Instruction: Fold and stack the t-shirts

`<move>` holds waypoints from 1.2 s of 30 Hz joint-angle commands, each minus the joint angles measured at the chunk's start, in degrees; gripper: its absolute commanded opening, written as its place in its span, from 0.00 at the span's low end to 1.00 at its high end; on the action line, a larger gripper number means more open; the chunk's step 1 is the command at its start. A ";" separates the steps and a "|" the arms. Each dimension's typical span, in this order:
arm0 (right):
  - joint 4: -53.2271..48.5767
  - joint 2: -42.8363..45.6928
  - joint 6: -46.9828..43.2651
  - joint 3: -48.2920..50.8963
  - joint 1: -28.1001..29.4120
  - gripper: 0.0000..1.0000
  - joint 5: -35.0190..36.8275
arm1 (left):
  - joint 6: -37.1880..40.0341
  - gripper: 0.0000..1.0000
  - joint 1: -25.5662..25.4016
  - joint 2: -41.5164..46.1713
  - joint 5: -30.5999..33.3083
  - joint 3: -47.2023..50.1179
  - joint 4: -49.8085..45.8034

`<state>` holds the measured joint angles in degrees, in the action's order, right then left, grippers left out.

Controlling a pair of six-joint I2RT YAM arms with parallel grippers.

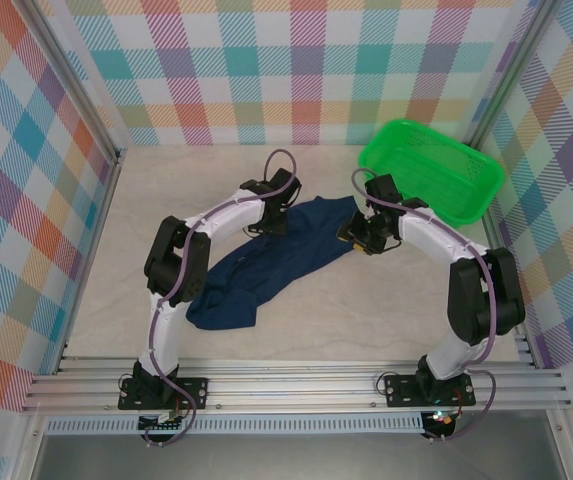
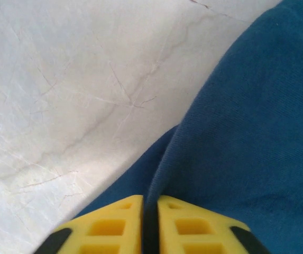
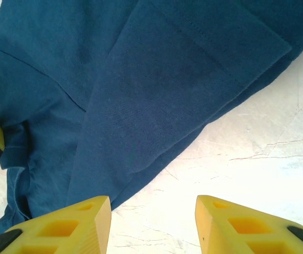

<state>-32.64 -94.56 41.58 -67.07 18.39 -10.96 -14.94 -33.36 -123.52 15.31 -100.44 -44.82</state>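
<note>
shirt: one dark navy blue cotton t-shirt [image 1: 266, 265], bunched into a long diagonal strip mid-desk. Not flat, no fold made, and no print on the side facing up.
desk: pale marbled desk [image 1: 366, 310]; the shirt lies directly on it, between the two arms.
left end effector: [image 2: 150, 206] at the left edge of the shirt's far end. Yellow fingers are pressed almost together and a ridge of cloth runs straight into the thin slit between them. Reads as pinching the edge of the shirt.
right end effector: [image 3: 151, 214] fingers spread, low over bare desk just beside the shirt's right-hand edge. Nothing between them; a stitched hem lies just ahead.
basket: bright green plastic mesh basket [image 1: 426, 175], far right corner, close to the shirt. Not part of this job.
step: my read is that it's taking two grip points to spread the shirt flat. Folding proper not started, no stack yet.
next: right should advance onto the cloth edge and close on it. Then both lift and pull apart to flatten the shirt.
risk: the left pinch looks shallow and could slip under tension. Cloth is doubled over on the right side, so right may grab two layers.
</note>
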 commanded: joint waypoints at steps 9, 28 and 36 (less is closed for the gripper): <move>-0.64 2.29 -0.93 -0.17 -0.69 0.43 0.30 | 0.75 0.00 2.43 6.37 -0.19 -4.98 -2.73; -0.32 2.63 -1.94 0.10 -0.67 0.42 0.24 | 3.62 0.00 12.62 10.76 -15.31 -12.58 -6.01; 0.65 1.84 -1.51 -2.28 -0.65 0.42 -0.96 | 2.27 0.00 12.53 8.43 -12.21 -20.31 -3.71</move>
<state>-32.49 -93.89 40.95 -67.18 18.00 -11.11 -12.40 -20.84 -114.06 1.39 -115.04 -49.84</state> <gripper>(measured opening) 0.419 0.049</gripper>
